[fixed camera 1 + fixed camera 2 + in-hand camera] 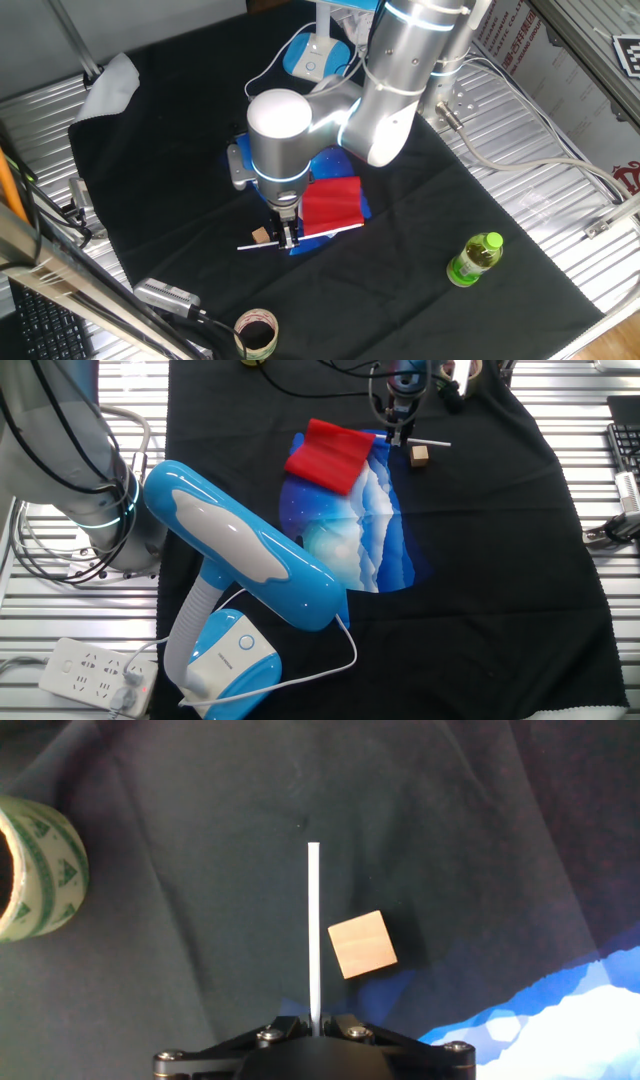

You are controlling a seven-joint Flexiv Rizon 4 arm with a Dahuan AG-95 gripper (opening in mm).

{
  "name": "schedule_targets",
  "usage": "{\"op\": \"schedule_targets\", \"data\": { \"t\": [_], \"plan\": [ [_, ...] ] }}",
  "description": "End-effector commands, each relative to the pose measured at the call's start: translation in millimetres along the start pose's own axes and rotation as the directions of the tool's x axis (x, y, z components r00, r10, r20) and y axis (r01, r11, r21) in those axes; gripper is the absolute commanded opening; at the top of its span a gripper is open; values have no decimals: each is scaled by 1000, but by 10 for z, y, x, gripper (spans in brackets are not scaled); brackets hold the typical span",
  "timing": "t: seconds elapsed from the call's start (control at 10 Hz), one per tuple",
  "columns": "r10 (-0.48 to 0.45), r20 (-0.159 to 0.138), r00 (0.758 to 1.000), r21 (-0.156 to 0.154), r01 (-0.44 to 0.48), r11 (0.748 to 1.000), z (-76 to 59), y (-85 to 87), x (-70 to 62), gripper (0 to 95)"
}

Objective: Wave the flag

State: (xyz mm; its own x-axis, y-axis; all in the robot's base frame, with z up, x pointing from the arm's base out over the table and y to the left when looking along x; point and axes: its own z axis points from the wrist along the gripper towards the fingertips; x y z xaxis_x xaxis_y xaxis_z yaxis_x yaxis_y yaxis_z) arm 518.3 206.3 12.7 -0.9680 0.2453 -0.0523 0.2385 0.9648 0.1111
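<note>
The flag is a red cloth (331, 205) on a thin white stick (262, 243). It lies low over the blue-and-white cloth (355, 520). The red cloth also shows in the other fixed view (330, 455), with the stick end (432, 443) jutting right. My gripper (288, 237) is shut on the white stick just left of the red cloth. In the hand view the stick (313, 930) runs straight out from between the closed jaws of my gripper (315, 1028). The red cloth is out of the hand view.
A small wooden cube (361, 944) lies just right of the stick, also in one fixed view (260, 236). A tape roll (35, 870) sits to the left. A green bottle (474, 258) lies right. A blue desk lamp (240, 565) stands on the black cloth (180, 150).
</note>
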Motion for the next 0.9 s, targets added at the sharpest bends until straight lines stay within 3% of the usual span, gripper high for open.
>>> {"op": "schedule_targets", "data": {
  "t": [0.1, 0.4, 0.9],
  "plan": [
    [-2, -6, 1000, -1, 2, 1000, -16, 9, -4, 0],
    [-3, -16, 1000, 1, 3, 1000, -99, 41, -25, 0],
    [-3, -37, 999, 2, 3, 1000, -373, 157, -110, 0]
  ]
}}
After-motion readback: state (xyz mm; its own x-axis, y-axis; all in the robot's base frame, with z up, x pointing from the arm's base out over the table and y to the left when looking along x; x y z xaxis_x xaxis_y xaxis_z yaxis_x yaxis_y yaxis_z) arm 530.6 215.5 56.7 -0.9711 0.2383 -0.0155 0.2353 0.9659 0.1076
